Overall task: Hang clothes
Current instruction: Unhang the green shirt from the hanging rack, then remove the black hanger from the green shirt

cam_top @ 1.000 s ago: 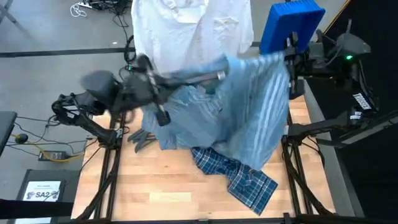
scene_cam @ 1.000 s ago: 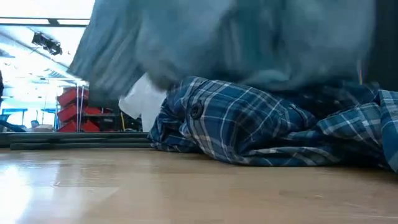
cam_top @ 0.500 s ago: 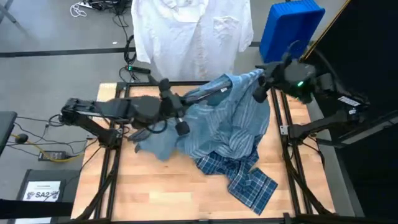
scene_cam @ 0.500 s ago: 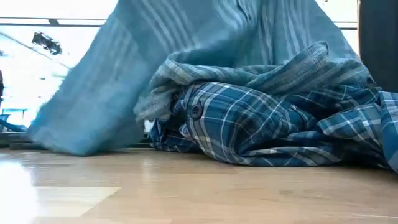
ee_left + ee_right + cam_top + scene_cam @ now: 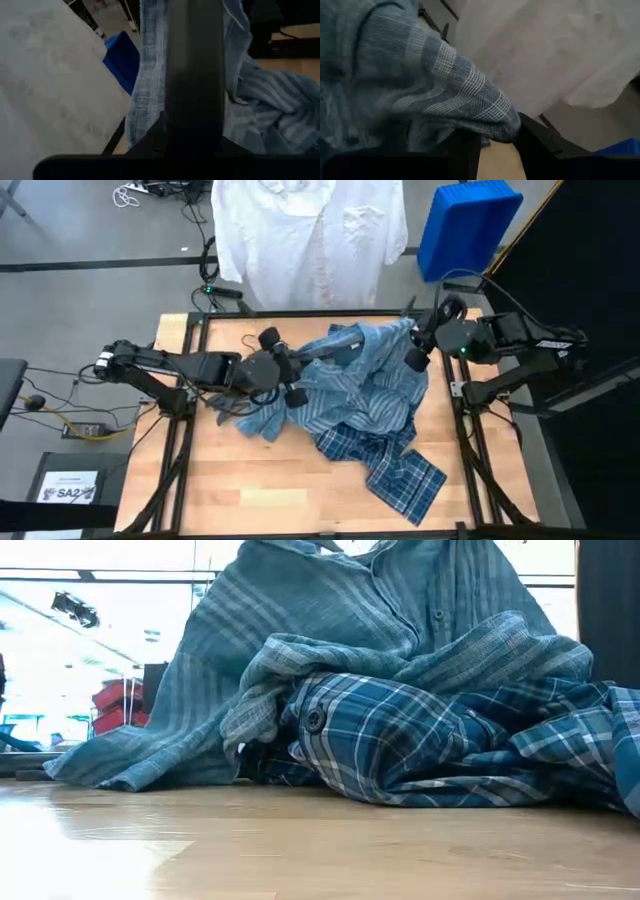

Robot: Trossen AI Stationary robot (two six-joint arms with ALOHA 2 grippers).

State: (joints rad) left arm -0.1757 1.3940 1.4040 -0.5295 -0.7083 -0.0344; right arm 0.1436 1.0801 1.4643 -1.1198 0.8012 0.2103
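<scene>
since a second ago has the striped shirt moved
Yes. The striped shirt has been lowered a little further onto the table, settling over the plaid shirt, away from the blue bin.

Two dark arms; green light, seemingly, on right.

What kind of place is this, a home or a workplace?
Probably a robotics lab or workshop, not a home. The wooden table sits in a metal frame on a bare grey floor, loose cables lie beside it, and the low view shows red storage racks in a large bright hall.
</scene>
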